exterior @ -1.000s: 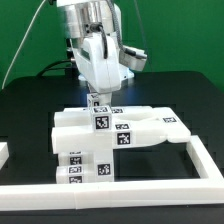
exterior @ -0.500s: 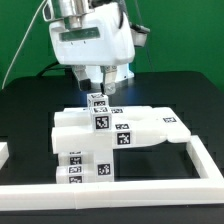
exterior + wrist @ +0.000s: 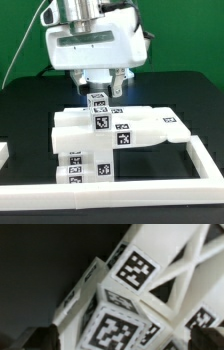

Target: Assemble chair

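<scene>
The chair pieces lie bunched in the middle of the black table: white slabs and bars with black-and-white tags. A small upright tagged piece rises at their far side. My gripper hangs just above it, open, with one finger on each side of the piece and a gap on both sides. In the wrist view the tagged piece fills the space between my gripper's dark fingertips, and a cross-braced frame lies beside it. I cannot see any contact.
A long low white border rail runs along the front and another up the exterior view's right. A small white part shows at the left edge. Black table surface lies around the pieces.
My gripper has turned about its vertical axis, from narrow side on to broad side on. Its fingers have risen slightly around the upright tagged piece. The chair pieces have not moved.
</scene>
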Tool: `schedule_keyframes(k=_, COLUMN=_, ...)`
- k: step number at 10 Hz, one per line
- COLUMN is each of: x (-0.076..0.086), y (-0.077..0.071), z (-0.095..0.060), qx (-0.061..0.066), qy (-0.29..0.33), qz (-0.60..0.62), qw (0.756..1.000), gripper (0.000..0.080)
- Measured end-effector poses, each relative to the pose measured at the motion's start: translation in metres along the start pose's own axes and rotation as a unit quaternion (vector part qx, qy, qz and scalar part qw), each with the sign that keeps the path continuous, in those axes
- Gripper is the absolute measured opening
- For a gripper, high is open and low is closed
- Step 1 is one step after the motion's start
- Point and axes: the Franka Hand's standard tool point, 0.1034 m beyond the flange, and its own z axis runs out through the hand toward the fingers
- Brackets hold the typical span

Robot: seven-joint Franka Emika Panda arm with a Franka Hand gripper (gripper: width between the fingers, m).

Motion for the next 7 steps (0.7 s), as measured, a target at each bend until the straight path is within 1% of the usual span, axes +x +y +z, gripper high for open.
schedule_keyframes(k=2, x=-0.003, y=0.005, z=0.006, qx=-0.005, qy=-0.006, qz=-0.116, qw=0.993, gripper=0.0649)
schedule_keyframes(k=3, x=-0.006, y=0.006, z=0.012, qx=-0.011, qy=-0.008, qz=-0.166, qw=0.986, gripper=0.0649)
schedule_keyframes(k=4, x=-0.007, y=0.006, z=0.017, qx=-0.015, qy=-0.007, qz=-0.195, qw=0.981, gripper=0.0649)
schedule_keyframes(k=5, x=-0.006, y=0.007, z=0.017, qx=-0.015, qy=-0.005, qz=-0.195, qw=0.981, gripper=0.0649)
schedule_keyframes(k=6, x=-0.006, y=0.007, z=0.017, qx=-0.015, qy=-0.005, qz=-0.176, qw=0.984, gripper=0.0527)
schedule_keyframes(k=7, x=-0.006, y=0.007, z=0.017, qx=-0.016, qy=-0.005, qz=-0.177, qw=0.984, gripper=0.0389)
